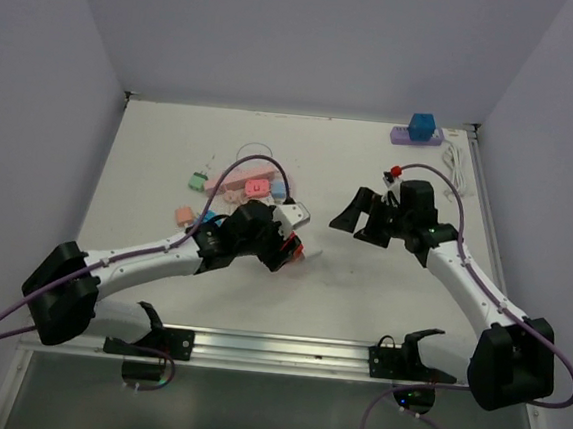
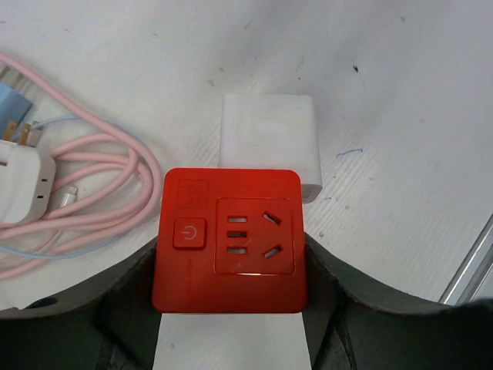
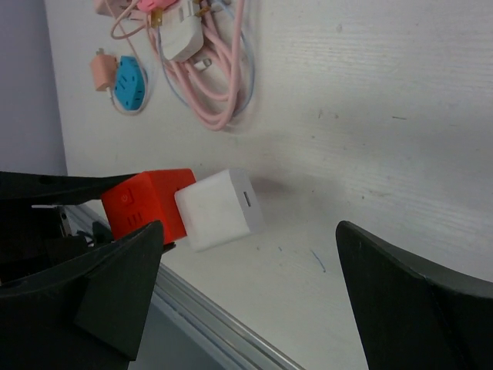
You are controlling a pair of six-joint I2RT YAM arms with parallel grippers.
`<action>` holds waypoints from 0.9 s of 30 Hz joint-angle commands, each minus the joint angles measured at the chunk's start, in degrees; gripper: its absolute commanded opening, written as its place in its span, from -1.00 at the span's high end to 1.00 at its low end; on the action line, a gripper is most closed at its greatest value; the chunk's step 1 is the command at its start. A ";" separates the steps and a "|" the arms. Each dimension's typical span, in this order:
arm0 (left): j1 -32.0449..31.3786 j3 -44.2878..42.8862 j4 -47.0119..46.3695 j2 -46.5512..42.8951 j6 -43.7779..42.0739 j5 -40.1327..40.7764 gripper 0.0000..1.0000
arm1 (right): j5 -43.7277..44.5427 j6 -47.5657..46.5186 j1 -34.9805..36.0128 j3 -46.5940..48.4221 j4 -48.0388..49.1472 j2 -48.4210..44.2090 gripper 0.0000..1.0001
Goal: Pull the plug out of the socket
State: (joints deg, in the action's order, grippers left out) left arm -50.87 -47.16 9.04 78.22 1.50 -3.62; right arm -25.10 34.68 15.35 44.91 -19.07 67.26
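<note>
A red cube socket has a white square plug stuck into its far face. My left gripper is shut on the socket, one dark finger on each side of it. In the top view the socket and plug sit at table centre with the left gripper on them. My right gripper is open and empty, to the right of the plug and apart from it. In the right wrist view the plug and socket lie ahead of the open right gripper.
A pile of pink cable with small coloured adapters lies behind the left gripper. It also shows in the left wrist view. A blue cube on a purple strip and a white cable lie back right. A metal rail runs along the near edge.
</note>
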 commanded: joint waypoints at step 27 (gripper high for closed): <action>2.80 14.64 -38.21 -19.07 21.44 11.62 1.00 | -8.03 20.87 9.16 4.23 24.77 7.18 -0.76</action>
State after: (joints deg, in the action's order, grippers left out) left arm -48.27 -31.94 -18.33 59.99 20.80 6.28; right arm -34.44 53.30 23.20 47.05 2.04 73.49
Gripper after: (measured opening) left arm 0.646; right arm 0.897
